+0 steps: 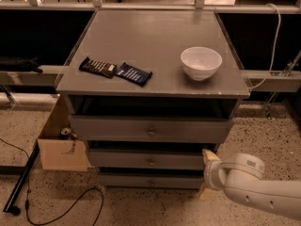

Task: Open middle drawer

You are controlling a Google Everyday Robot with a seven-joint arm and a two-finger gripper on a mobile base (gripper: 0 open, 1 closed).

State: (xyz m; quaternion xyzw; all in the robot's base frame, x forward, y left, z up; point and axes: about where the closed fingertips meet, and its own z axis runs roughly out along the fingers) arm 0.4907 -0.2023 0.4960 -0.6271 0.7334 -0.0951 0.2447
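Speckled terrazzo floor [141, 206], beige-brown, warm dim light. Grey desk [150, 41] mid-room, flat top, pale worn edges. Behind desk: dark panels [37, 36] under horizontal metal rail [275, 74]. White cable [275, 36] hangs at right, loops down toward rail. Open cardboard box [59, 152] on floor, touching desk's left side. Black pole [23, 178] slants across floor at left; thin black cable [100, 197] curls near it. Pincer [207, 174] low at right, just beside desk's front corner.
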